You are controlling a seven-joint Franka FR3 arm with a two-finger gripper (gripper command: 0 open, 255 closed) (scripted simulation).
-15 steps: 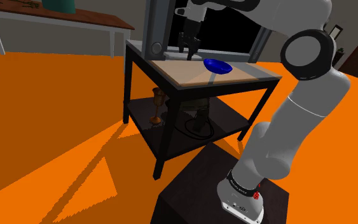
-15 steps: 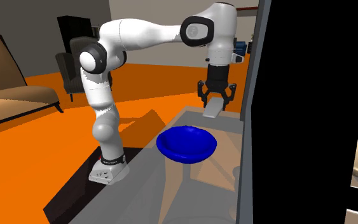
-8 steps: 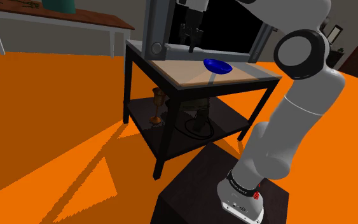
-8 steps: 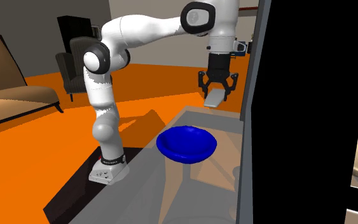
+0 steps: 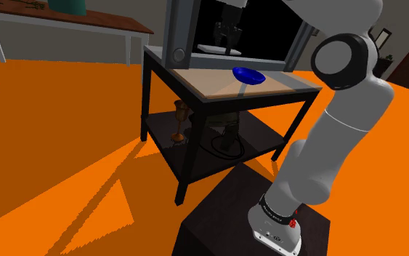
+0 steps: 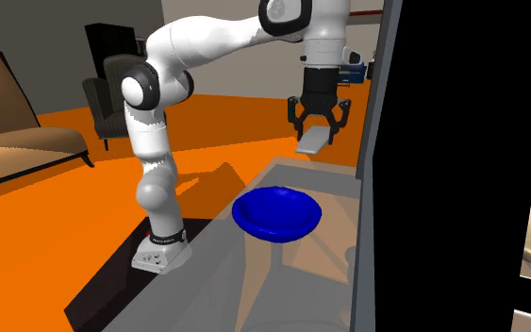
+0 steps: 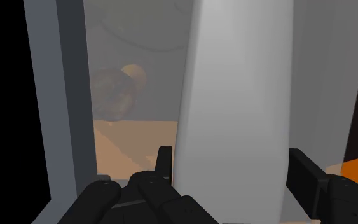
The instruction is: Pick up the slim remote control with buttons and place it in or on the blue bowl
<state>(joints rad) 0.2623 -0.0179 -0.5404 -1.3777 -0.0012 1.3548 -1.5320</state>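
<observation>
1. Remote control (image 6: 312, 142), a plain pale grey slab, hung a little higher and further left in the second exterior view than half a second before. It was well clear of the table (image 6: 254, 273).
2. In the shoulder view the gripper (image 5: 228, 45) had shifted to the right near the top centre. The remote control (image 5: 211, 49) lay flat under it, jutting toward the left.
3. The black fingers (image 7: 164, 164) pinched the slab by its two long sides in the wrist view.
4. The blue bowl (image 6: 277, 213) had stayed at the centre of the second exterior view, below and slightly left of the held slab, apart from it.
5. The arm (image 6: 150, 141) rose from its base at lower left and bent at the upper left. It then ran along the top edge, and its hand pointed straight down.
</observation>
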